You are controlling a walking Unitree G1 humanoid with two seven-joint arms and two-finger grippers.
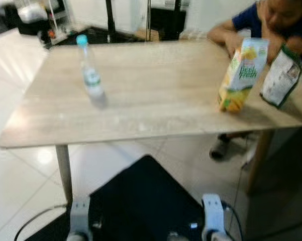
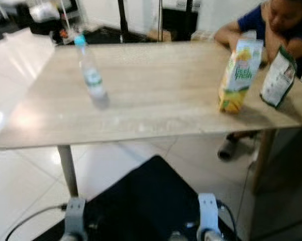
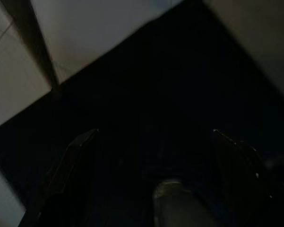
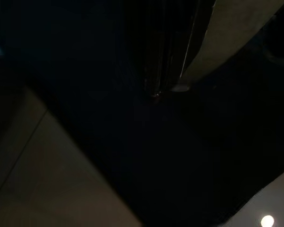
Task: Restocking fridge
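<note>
Desk [image 1: 156,100] ahead | water bottle [image 1: 90,75] upright, front-left, left arm nearer | left claw [image 3: 151,179] spread, empty | right claw: cannot tell

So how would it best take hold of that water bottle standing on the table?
Probably around the middle of the water bottle, near its label, coming in level from the robot's side of the table. It stands upright and alone, its body is narrow and round, and the cap end is too small for a steady hold.
</note>
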